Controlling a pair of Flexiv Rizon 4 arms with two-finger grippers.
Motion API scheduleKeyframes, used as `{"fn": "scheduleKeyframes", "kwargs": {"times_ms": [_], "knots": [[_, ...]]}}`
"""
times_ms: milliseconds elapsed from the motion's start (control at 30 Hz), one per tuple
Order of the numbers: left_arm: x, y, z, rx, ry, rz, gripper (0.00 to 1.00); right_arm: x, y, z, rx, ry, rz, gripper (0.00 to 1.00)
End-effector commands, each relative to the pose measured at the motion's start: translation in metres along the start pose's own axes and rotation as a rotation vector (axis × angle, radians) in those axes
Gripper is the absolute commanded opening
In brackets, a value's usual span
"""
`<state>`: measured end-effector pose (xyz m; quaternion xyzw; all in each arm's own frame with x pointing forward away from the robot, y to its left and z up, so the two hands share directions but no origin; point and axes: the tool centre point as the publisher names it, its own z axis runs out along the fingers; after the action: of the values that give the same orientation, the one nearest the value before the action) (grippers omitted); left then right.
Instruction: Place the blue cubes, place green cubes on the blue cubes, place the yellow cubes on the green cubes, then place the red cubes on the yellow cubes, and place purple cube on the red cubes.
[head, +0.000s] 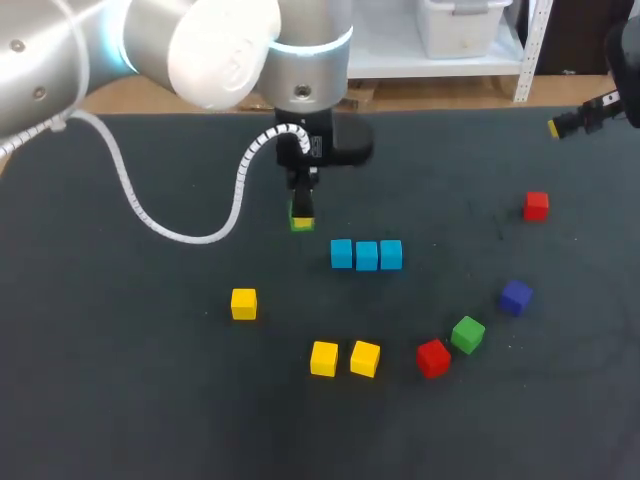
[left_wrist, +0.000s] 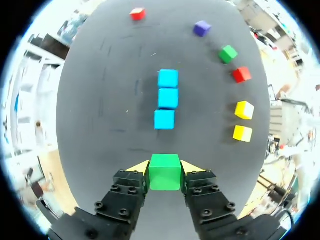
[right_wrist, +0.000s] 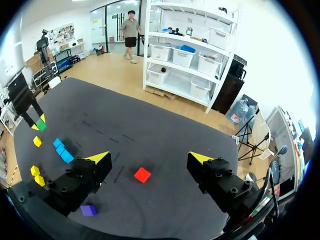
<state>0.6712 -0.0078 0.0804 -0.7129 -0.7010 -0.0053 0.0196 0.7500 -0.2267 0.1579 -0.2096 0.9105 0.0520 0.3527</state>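
My left gripper (head: 302, 213) (left_wrist: 165, 169) is shut on a green cube (left_wrist: 165, 171) (head: 302, 221), held above the table just left of a row of three blue cubes (head: 366, 254) (left_wrist: 167, 98). In the left wrist view the row lies straight ahead of the fingers. A second green cube (head: 467, 333), two red cubes (head: 433, 357) (head: 536, 205), a purple cube (head: 516, 296) and three yellow cubes (head: 243, 303) (head: 343, 358) lie scattered. My right gripper (right_wrist: 150, 160) stands open high at the table's far right, with a red cube (right_wrist: 142, 174) below it.
Black table (head: 120, 380) with open room at the front left and far right. The left arm's white cable (head: 150, 215) hangs over the table's left half.
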Motion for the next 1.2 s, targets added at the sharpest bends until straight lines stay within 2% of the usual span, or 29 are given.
{"fn": "scheduleKeyframes", "kwargs": {"times_ms": [33, 267, 533, 767, 1000, 1200], "knots": [[0.001, -0.009, 0.003, 0.0, -0.025, 0.044, 0.0, 0.002, 0.002, 0.001, 0.01, -0.008, 0.001, 1.0], [-0.01, -0.012, 0.011, 0.009, -0.016, 0.105, 0.0, 0.002, 0.002, 0.001, 0.01, -0.008, 0.001, 1.0], [-0.034, 0.005, 0.015, 0.027, -0.01, 0.095, 0.0, 0.002, 0.002, 0.001, 0.01, -0.008, 0.001, 1.0], [-0.056, 0.018, 0.018, 0.036, 0.04, 0.069, 0.0, 0.002, 0.002, 0.001, 0.01, -0.008, 0.001, 1.0], [-0.066, 0.017, 0.02, 0.049, 0.13, 0.038, 0.0, 0.002, 0.002, 0.001, 0.01, -0.008, 0.001, 1.0], [-0.066, 0.012, 0.021, 0.063, 0.131, 0.037, 0.0, 0.002, 0.002, 0.001, 0.01, -0.008, 0.001, 1.0]]}}
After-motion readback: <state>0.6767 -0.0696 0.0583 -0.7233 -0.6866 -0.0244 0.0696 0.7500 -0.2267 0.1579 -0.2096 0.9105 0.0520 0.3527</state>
